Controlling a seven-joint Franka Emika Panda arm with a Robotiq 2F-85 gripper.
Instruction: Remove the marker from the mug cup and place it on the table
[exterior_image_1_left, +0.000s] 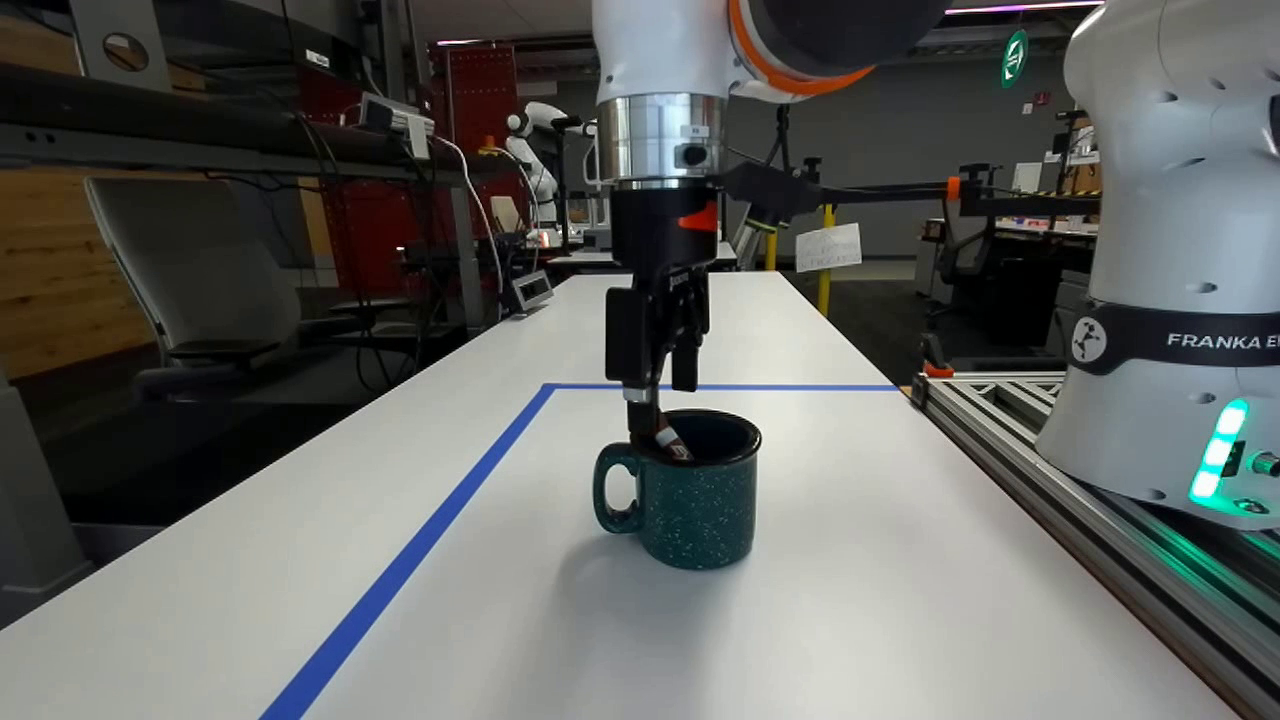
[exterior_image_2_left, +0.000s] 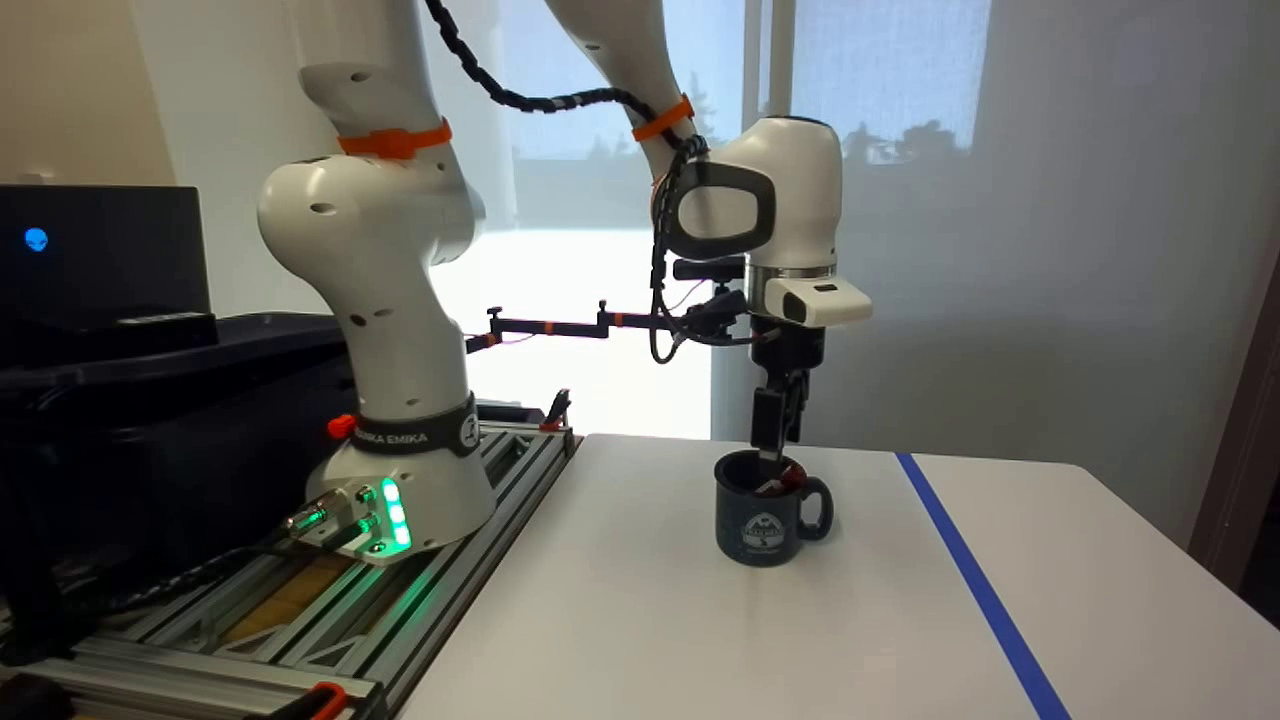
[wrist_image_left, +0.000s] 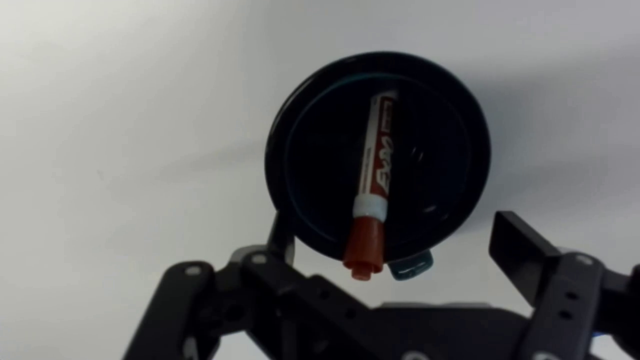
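Observation:
The mug cup (exterior_image_1_left: 700, 515) is dark teal-green with a dark inside. It stands upright on the white table (exterior_image_1_left: 900, 600) in both exterior views (exterior_image_2_left: 745, 515). The marker (wrist_image_left: 377, 155) leans inside the mug, its red cap over the rim near the handle; it has a white collar and a red and white body. It also shows in both exterior views (exterior_image_1_left: 673, 440) (exterior_image_2_left: 793, 476). My gripper (exterior_image_1_left: 664, 398) points down above the mug's handle side. In the wrist view the gripper (wrist_image_left: 395, 240) is open, with the marker's cap between its fingers, nearer the left one, apparently touching neither.
A blue tape line (exterior_image_1_left: 430, 530) runs along the table and across it behind the mug. The metal-railed bench (exterior_image_2_left: 480, 560) with the robot base (exterior_image_1_left: 1170, 420) borders the table. A small grey device (exterior_image_1_left: 532, 290) sits at the table's far edge.

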